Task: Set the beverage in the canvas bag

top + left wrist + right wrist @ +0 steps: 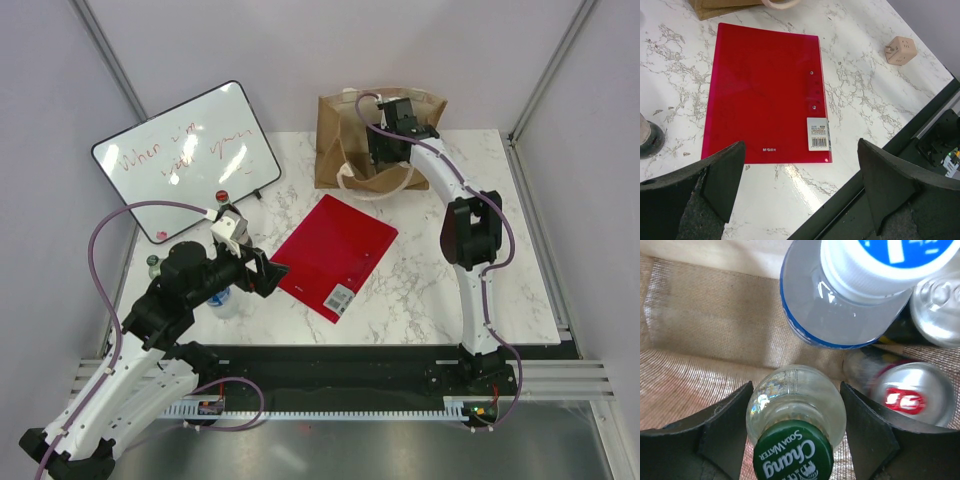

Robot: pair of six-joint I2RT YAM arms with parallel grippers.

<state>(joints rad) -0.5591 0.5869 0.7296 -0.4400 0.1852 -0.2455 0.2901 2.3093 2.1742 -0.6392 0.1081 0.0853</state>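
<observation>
Leftmost, beyond the red folder's (335, 255) far-left corner, a whiteboard (185, 160) with red scribble leans tilted on the marble table (430, 290). The left gripper (800, 150) hangs over the folder's near edge, its fingers spread wide with nothing between them, the folder's white label showing in the gap. Just left of the folder a clear bottle (226, 300) stands half hidden by that arm. A small beige cube (901, 50) sits on the table, apart from the folder's labelled long edge. Past the folder's far edge stands the canvas bag (335, 130), mouth up, one white loop handle draped toward the folder. The right gripper (796, 387) reaches down into that mouth, and the beverage, a glass soda-water bottle (795, 405) with a green cap, stands upright inside the bag exactly between its two fingers (720, 435). Both pads flank the bottle's shoulder, one on each side, though how firmly they hold it, if at all, cannot be told. Beside it in the bag are a clear bottle with a blue-and-white cap (850, 295) and a silver can (907, 397), both beyond the fingertips and to the right
</observation>
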